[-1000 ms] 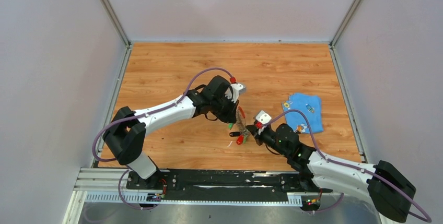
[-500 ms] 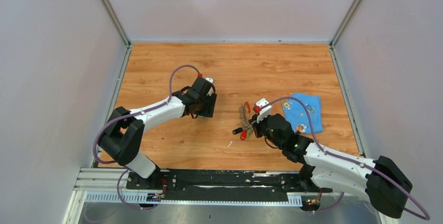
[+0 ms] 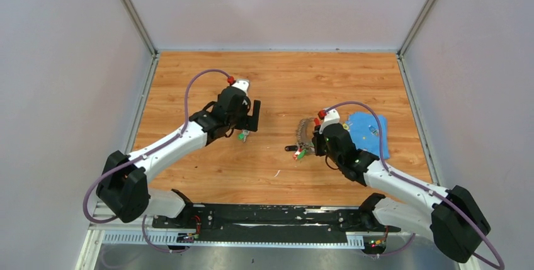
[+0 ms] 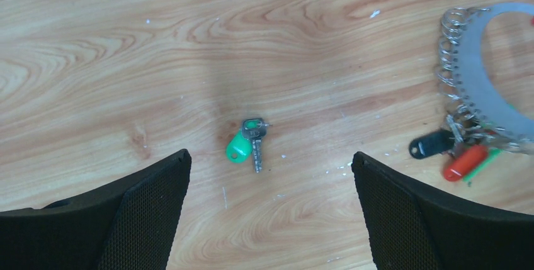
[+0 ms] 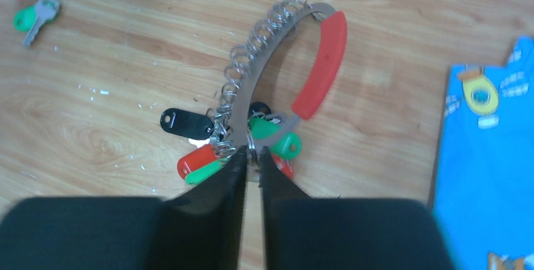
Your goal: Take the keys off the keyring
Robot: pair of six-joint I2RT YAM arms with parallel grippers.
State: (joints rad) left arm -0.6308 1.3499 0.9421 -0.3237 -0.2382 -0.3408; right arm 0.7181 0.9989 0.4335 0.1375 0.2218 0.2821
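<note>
Right of keyring (image 5: 250,84), blue cloth (image 5: 491,188), perhaps patterned

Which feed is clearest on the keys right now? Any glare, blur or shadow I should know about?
Left wrist: sharp and evenly lit, no glare; the loose green key reads clearly, with a faint soft shadow above it. Right wrist: keyring and keys crisp, the right gripper blurred close to the lens. Top external: even light, keys too small to read.
</note>
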